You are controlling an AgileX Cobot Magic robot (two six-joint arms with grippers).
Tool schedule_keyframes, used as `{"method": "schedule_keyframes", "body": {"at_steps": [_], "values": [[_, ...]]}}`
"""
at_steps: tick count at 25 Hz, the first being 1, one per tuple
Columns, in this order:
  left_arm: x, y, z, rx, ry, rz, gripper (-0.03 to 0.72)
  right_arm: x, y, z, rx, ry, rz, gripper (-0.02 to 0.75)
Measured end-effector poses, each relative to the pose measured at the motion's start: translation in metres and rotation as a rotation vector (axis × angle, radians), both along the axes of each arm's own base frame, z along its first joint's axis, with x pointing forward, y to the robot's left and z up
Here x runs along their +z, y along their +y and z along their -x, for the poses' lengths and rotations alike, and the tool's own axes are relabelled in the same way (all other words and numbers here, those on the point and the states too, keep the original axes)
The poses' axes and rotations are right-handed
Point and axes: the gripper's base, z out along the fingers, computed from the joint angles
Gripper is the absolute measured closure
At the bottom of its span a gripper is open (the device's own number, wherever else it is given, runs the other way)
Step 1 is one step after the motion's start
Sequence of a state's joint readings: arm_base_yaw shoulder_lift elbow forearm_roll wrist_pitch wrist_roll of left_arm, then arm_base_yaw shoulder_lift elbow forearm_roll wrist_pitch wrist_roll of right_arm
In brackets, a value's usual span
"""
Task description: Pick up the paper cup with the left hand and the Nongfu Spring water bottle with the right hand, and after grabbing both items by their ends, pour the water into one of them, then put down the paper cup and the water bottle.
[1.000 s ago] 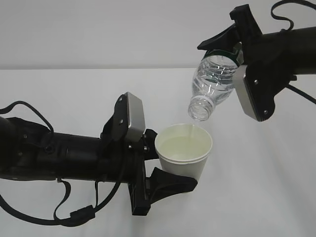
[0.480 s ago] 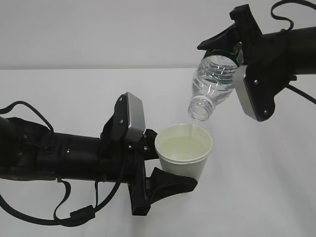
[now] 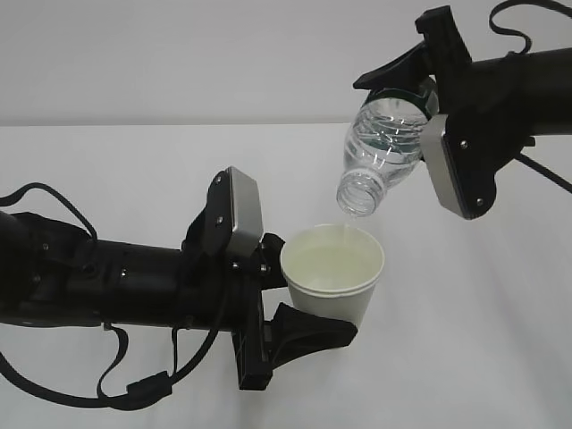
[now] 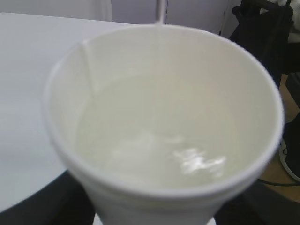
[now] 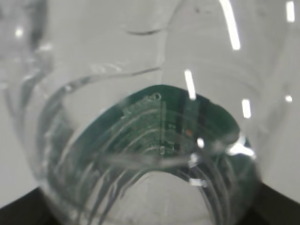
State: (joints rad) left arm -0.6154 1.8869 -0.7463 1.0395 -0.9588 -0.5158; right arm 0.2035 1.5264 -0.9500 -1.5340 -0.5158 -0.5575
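My left gripper (image 3: 313, 297) is shut on the white paper cup (image 3: 344, 299), which stays upright just above the table. Its dark fingers (image 4: 33, 208) flank the cup's lower wall (image 4: 154, 204). Water (image 4: 150, 140) fills much of the cup. My right gripper (image 3: 407, 107) is shut on the base end of the Nongfu Spring water bottle (image 3: 382, 154), tipped mouth-down over the cup. A thin stream of water (image 3: 349, 231) falls from the mouth into the cup. The right wrist view is filled by the clear ribbed bottle (image 5: 154, 70) and its green label (image 5: 159, 126).
The white table (image 3: 500, 340) stretches under both arms, with a pale wall behind. In the left wrist view, dark equipment (image 4: 267, 37) and a cable on the floor (image 4: 288, 164) show past the table's right edge.
The bottle's mouth has shifted slightly left and up, tipping a little less. Water keeps running into the cup. The left arm and the cup have not moved.
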Motion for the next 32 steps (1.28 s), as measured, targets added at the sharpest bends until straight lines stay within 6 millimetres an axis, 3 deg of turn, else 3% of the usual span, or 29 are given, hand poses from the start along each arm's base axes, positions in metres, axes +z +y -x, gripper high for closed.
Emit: {"method": "schedule_keyframes", "body": {"at_steps": [32], "values": [[0.0006,0.0,-0.0013,0.013,-0.009,0.005,0.208,0.0015,0.0016,0.0006,-0.117,0.215,-0.244,0.246]]}}
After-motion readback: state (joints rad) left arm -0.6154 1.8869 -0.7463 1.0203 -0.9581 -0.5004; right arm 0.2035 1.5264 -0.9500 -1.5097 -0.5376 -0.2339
